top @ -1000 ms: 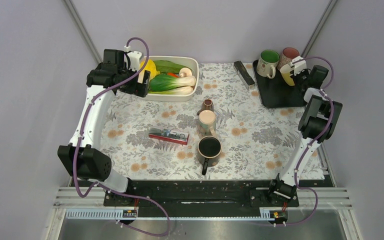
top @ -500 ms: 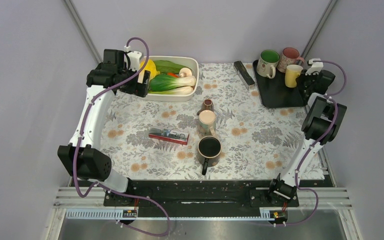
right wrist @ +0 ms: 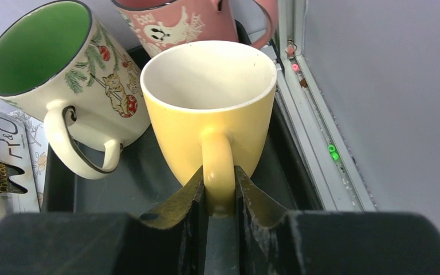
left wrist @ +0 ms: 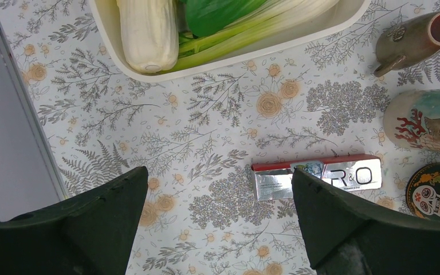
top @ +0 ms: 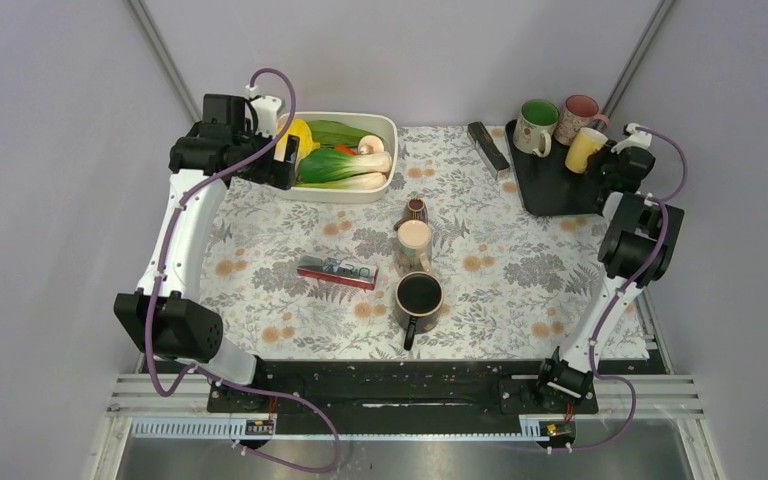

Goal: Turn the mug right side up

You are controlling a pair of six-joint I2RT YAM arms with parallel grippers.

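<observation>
Looking at the right wrist view, you see the yellow mug (right wrist: 209,109) in the middle of the frame. Its mouth faces up and its handle points down to the bottom of the frame, straight at the right claw (right wrist: 219,192). The two fingers (right wrist: 186,200) pinch that handle, one on each side. So this claw is nearly closed and clamped on the mug.

In the top view the mug is at the upper right of the frame, over the black tray (top: 550,190). The green mug (right wrist: 40,57) is just beside it on the left of the wrist frame. The pink mug (right wrist: 177,23) is just behind it at the top. The mug leans a little, and you cannot tell if its bottom sits flat on the tray.

The left claw (left wrist: 217,177) is wide apart and holds nothing. It hangs at the upper left of the top view, near the white dish (left wrist: 252,54) of greens, well apart from the mug. The right arm is the near one, so this job is yours to finish with it.

I think the mug is about right side up now. Your next move likely is to set it flat and let go. If you let go while it leans, it could tip into the green mug.
</observation>
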